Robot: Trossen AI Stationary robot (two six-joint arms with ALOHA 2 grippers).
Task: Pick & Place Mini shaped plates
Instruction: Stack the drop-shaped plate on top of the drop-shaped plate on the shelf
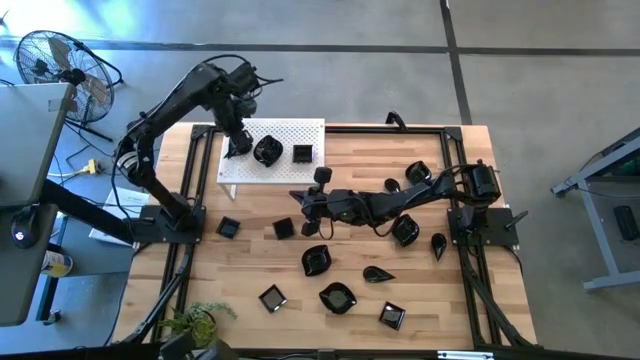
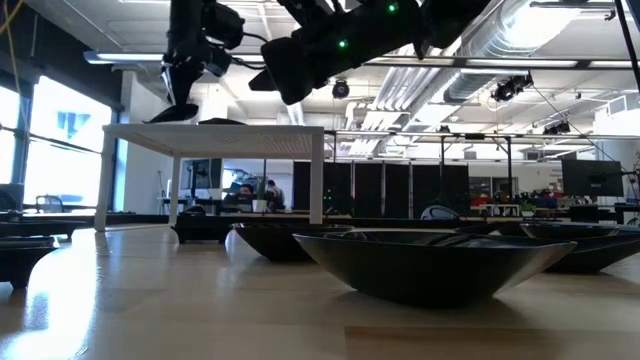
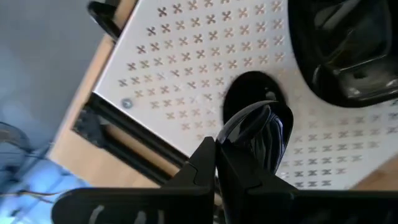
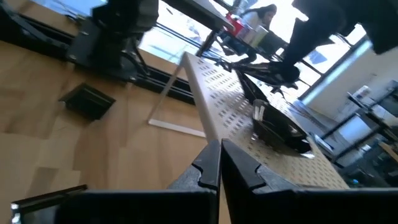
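Note:
My left gripper (image 1: 238, 146) is over the left part of the white perforated board (image 1: 300, 130), pointing down, shut on a small glossy black mini plate (image 3: 258, 134) that hangs just above the board (image 3: 186, 68). On the board rest a wavy round plate (image 1: 267, 151) and a square plate (image 1: 302, 153). My right gripper (image 1: 308, 200) hovers shut and holding nothing above the table's middle, near the board's front edge. Several more black plates lie on the wooden table, among them a square plate (image 1: 228, 227) and a rounded plate (image 1: 317, 261). My left gripper pinches the plate's rim (image 3: 233, 134) between its two fingers, coming from above and pointing down. The plate tilts down and away from the fingertips, lifted clear of the board. In the low view the plate (image 2: 175, 113) hangs a little above the board top.
The board stands on thin white legs (image 2: 108, 180) at the table's far side. Black frame rails (image 1: 205, 175) run along the table's edges. A small plant (image 1: 195, 322) sits at the near left corner. Bare wood lies between the board and the near plates.

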